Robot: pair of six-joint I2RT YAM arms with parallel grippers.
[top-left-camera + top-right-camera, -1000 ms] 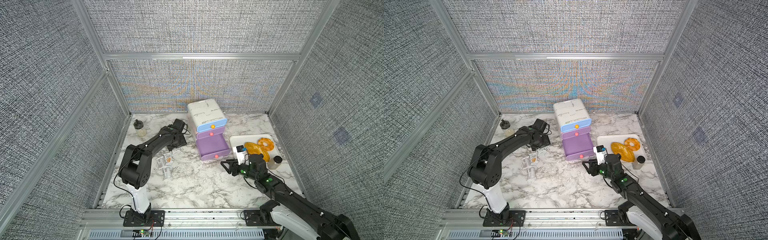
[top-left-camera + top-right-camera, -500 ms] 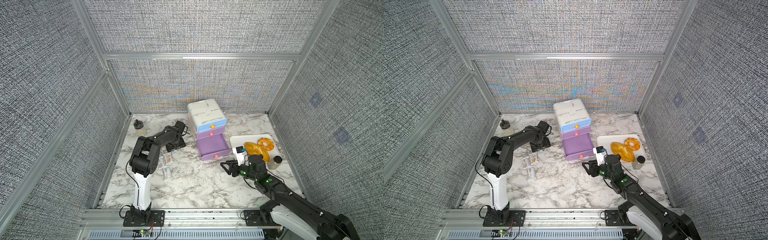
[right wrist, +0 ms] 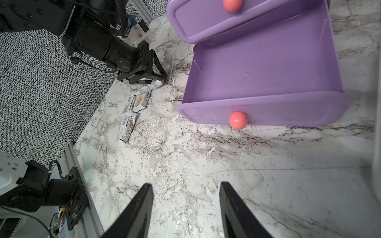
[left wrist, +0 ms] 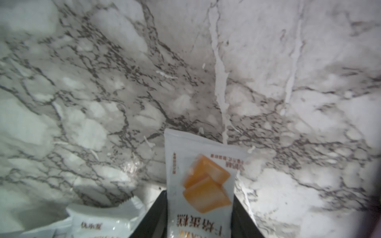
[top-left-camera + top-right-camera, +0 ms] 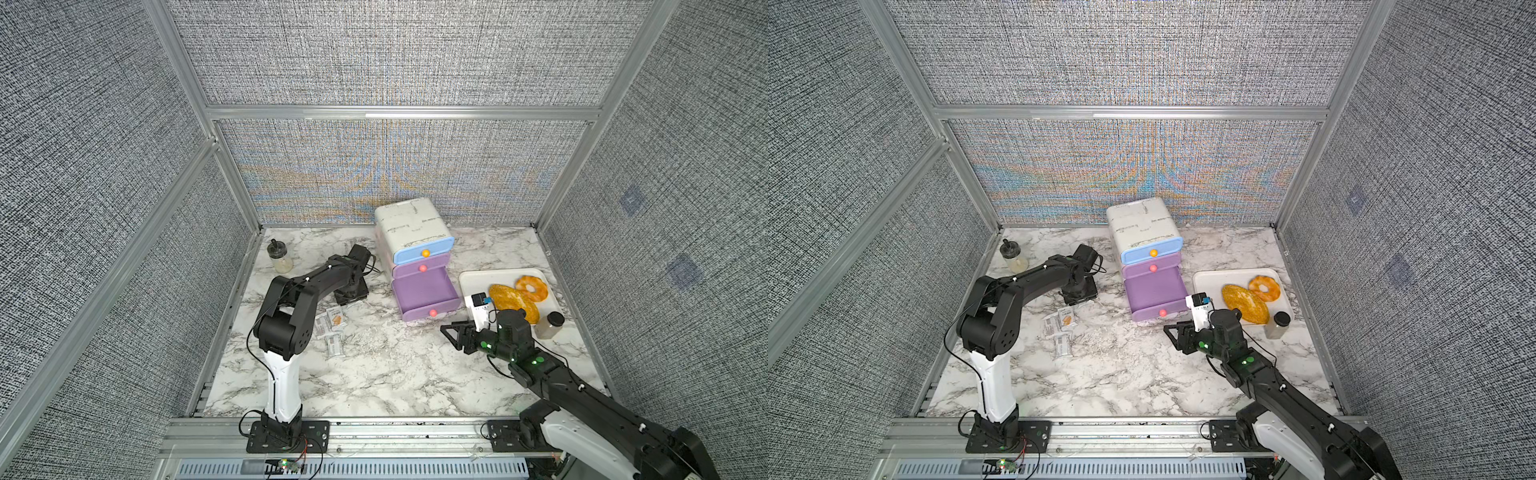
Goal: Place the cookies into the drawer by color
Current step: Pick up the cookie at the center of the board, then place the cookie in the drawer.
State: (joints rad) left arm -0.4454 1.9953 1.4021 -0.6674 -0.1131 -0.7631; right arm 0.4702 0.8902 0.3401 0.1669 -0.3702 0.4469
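Beside the drawer cabinet [image 5: 411,228], on the left arm's side of it, the left gripper [image 5: 351,296] is low over the marble table [image 5: 374,374]. Its fingers [image 4: 154,222] are closing on the two long edges of a white packet [image 4: 198,185] with an orange biscuit picture, but the packet is not yet clamped between them. Some more white cookies [image 5: 332,330] lie loose on the table, a little further from the cabinet. The lowest purple drawer [image 5: 424,291] of the cabinet is pulled out, and its whole purple floor is visible. Just in front of this drawer, the right gripper [image 3: 185,185] hangs over the table, fingers apart, with only marble seen between them.
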